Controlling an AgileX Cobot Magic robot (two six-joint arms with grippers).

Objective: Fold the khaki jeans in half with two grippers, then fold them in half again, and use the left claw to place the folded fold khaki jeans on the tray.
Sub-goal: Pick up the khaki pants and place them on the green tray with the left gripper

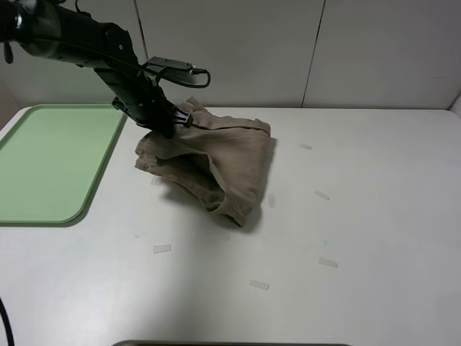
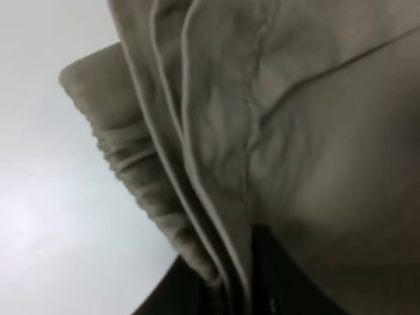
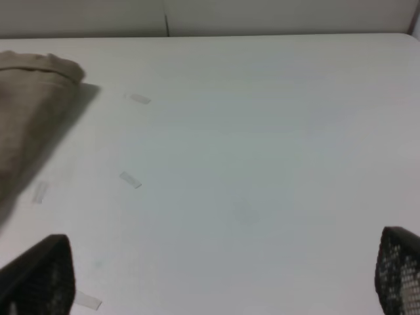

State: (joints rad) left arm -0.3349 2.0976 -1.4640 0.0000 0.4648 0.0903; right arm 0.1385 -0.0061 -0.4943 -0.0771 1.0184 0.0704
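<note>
Near: right end effector (image 3: 223,275), fingers (image 3: 39,279) spread wide, nothing between them, over bare white counter (image 1: 360,216) with scattered tape strips (image 1: 162,249). Mid-frame: khaki jeans (image 1: 216,162) bunched in folded layers, left edge raised. Upper left: left arm slants down from the corner; left end effector (image 1: 167,124) pinches the jeans' upper-left folds. Far left: green tray (image 1: 50,162), just beside the jeans.

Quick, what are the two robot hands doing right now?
Left gripper: closed, holding the khaki shorts.
Right gripper: open, holding nothing.
</note>
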